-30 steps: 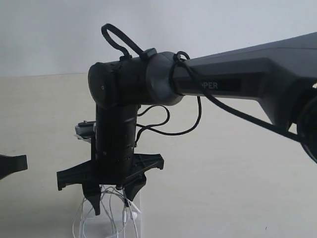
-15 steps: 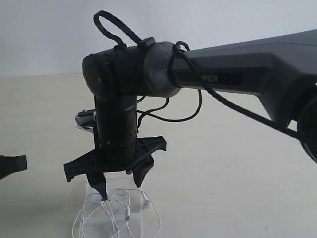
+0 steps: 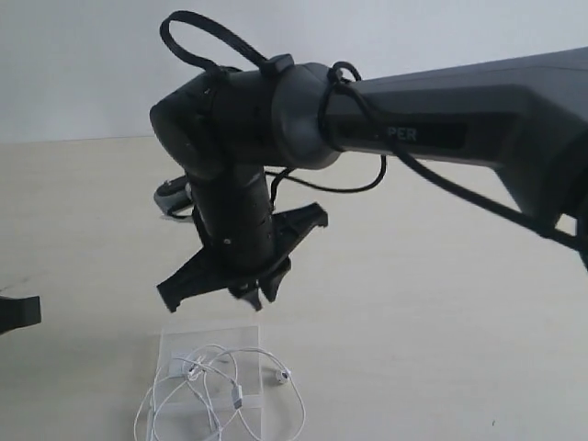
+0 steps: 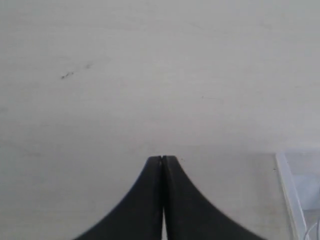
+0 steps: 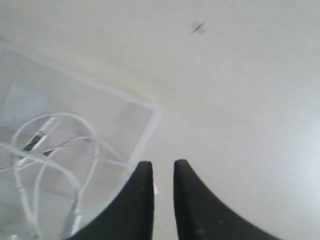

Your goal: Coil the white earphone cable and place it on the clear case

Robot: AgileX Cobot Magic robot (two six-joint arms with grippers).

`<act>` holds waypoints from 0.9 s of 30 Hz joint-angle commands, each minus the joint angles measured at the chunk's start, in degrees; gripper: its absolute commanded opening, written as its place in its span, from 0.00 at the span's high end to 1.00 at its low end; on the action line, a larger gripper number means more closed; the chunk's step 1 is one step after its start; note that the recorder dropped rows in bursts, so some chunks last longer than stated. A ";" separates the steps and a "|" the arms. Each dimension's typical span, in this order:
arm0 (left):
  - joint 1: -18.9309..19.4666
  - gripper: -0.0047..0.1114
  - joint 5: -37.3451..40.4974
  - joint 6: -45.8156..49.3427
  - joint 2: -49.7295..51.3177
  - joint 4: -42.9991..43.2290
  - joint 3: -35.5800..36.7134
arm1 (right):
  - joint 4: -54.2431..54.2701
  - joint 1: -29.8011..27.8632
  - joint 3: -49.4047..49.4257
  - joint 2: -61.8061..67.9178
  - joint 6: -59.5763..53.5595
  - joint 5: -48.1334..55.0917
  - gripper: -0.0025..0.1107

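The white earphone cable (image 3: 234,381) lies in loose loops on the clear case (image 3: 184,342), with some loops spilling over the case's left and right edges. My right gripper (image 3: 253,299) hangs tilted a little above the case's far side. In the right wrist view its fingers (image 5: 163,164) stand a narrow gap apart with nothing between them. There the cable (image 5: 75,145) and the case's rim (image 5: 150,125) lie just beside the tips. My left gripper (image 4: 163,158) is shut and empty, low at the far left (image 3: 18,312). The case's edge (image 4: 287,190) shows beside it.
A pale beige table (image 3: 441,303) carries everything. A whitish square label (image 5: 22,105) shows inside the case. The right arm's thick black cable (image 3: 432,193) hangs along its forearm, and a small grey-white part (image 3: 170,197) sits behind the wrist.
My right gripper has risen off the case and tilted, leaving the cable lying there. Its fingers have drawn closer together. The left gripper has barely moved.
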 commanded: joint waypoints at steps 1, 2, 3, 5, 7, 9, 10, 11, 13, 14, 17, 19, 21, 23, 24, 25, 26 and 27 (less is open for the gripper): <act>0.15 0.96 2.08 -2.69 -0.16 3.29 0.17 | -11.13 -1.51 -0.46 -5.26 0.01 0.22 0.98; 0.15 0.96 2.48 -3.05 -0.16 3.75 0.17 | -11.69 -2.08 -0.46 -6.49 0.12 0.22 0.98; 0.15 0.96 2.90 -3.05 -0.16 3.87 0.17 | -11.85 -2.83 -0.46 -7.68 0.12 0.22 0.98; 0.15 0.96 3.12 -3.05 -0.16 3.74 0.17 | -12.75 -4.37 -0.46 -9.77 0.24 0.22 0.98; 0.15 0.96 3.14 -2.78 -0.16 3.74 0.17 | -14.02 -5.04 -0.46 -11.59 0.12 0.22 0.98; 0.15 0.96 3.14 -2.78 -0.16 3.74 0.17 | -17.09 -5.04 -0.46 -12.93 0.12 0.22 0.98; 0.15 0.96 3.00 -2.78 -0.16 3.74 0.17 | -18.10 -5.04 -0.46 -13.31 0.12 0.22 0.98; 0.15 0.96 3.00 -2.78 -0.16 3.74 0.17 | -18.49 -4.89 -0.46 -13.60 0.12 0.22 0.98; 0.15 0.96 3.00 -2.78 -0.16 3.74 0.17 | -18.38 -4.89 -0.46 -13.58 0.12 0.22 0.98; 0.15 0.96 3.00 -2.78 -0.16 3.74 0.17 | -18.26 -4.89 -0.46 -13.58 0.12 0.22 0.98; 0.15 0.96 3.00 -2.78 -0.16 3.74 0.17 | -17.20 -4.89 -0.46 -13.58 0.12 0.22 0.98; 0.15 0.96 3.00 -2.78 -0.16 3.74 0.17 | -16.54 -4.89 -0.46 -13.58 0.12 0.22 0.98; 0.15 0.96 3.00 -2.78 -0.16 3.74 0.17 | -16.54 -4.89 -0.46 -13.58 0.12 0.22 0.98; 0.15 0.96 3.00 -2.78 -0.16 3.74 0.17 | -16.53 -4.89 -0.46 -13.58 0.12 0.22 0.98; 0.15 0.96 3.00 -2.78 -0.16 3.74 0.17 | -16.53 -4.89 -0.46 -13.58 0.12 0.22 0.98; 0.15 0.96 3.00 -2.78 -0.16 3.74 0.17 | -16.53 -4.89 -0.46 -13.58 0.12 0.22 0.98; 0.15 0.96 3.00 -2.78 -0.16 3.74 0.17 | -16.53 -4.89 -0.46 -13.58 0.01 0.22 0.98; 0.15 0.96 3.00 -2.78 -0.16 3.74 0.17 | -16.41 -4.89 -0.46 -13.90 0.01 0.22 0.98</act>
